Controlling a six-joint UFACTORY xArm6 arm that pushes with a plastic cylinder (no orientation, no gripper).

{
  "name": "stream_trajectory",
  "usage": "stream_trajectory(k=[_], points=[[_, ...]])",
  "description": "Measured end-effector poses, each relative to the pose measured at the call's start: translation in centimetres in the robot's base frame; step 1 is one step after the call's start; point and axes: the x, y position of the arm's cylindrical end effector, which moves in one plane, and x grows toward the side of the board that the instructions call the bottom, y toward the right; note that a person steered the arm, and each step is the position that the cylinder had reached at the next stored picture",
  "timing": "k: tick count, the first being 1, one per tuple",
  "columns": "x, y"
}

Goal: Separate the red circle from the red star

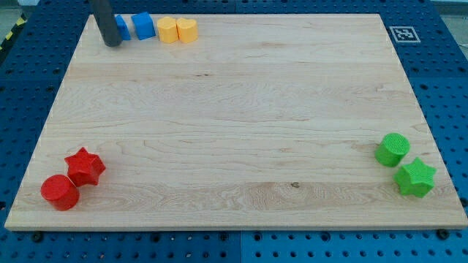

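Observation:
The red circle lies near the board's bottom left corner. The red star sits just up and to the right of it, touching it or nearly so. My tip is at the view's top left, far above both red blocks. It stands right beside a blue block that the rod partly hides.
A second blue block, a yellow hexagon and a yellow heart-like block line the top edge. A green circle and green star sit at the bottom right. The wooden board lies on a blue pegboard table.

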Motion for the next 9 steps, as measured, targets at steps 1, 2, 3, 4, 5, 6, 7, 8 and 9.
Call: stream_trajectory(k=[1,2,3,4,5,6,7,8,9], points=[[2.0,-1.3],[9.2,-6.5],[14.3,-7.3],[24.8,-7.3],[32.9,-7.2],[33.1,-7.2],[32.8,-4.8],[32.8,0.8],[32.4,7.2]])
